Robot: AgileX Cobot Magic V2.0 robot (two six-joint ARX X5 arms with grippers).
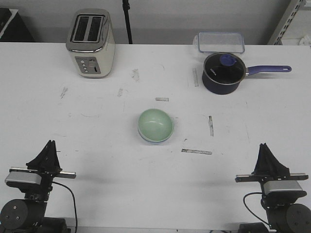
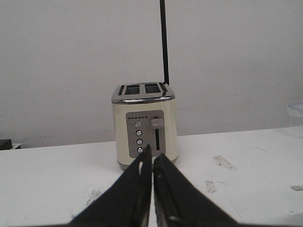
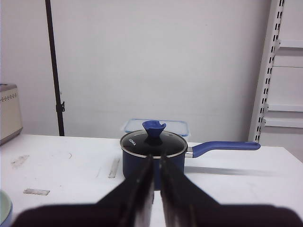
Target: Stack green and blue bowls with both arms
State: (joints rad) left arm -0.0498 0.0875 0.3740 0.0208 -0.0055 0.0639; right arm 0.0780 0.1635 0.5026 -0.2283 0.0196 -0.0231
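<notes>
green bowl (image 1: 155, 124) mid-table, apparently nested in the blue bowl (image 1: 154, 141), only a sliver showing | toaster (image 1: 91, 42) far-left corner | saucepan (image 1: 223, 73) toward far-right corner, container (image 1: 220, 42) behind it at far edge | left gripper (image 1: 50, 145) near-left corner | right gripper (image 1: 265, 147) near-right corner

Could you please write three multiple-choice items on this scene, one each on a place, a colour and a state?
1. Where is the toaster?
A. far left of the table
B. near right
C. beside the pan

2. What colour is the upper bowl?
A. red
B. green
C. black

3. How do the left gripper and right gripper stand?
A. wide open
B. holding bowls
C. shut, empty

Key: 1 A, it stands far left in the front view. 2 B, the green bowl sits in the blue bowl. 3 C, the fingers nearly meet.
</notes>
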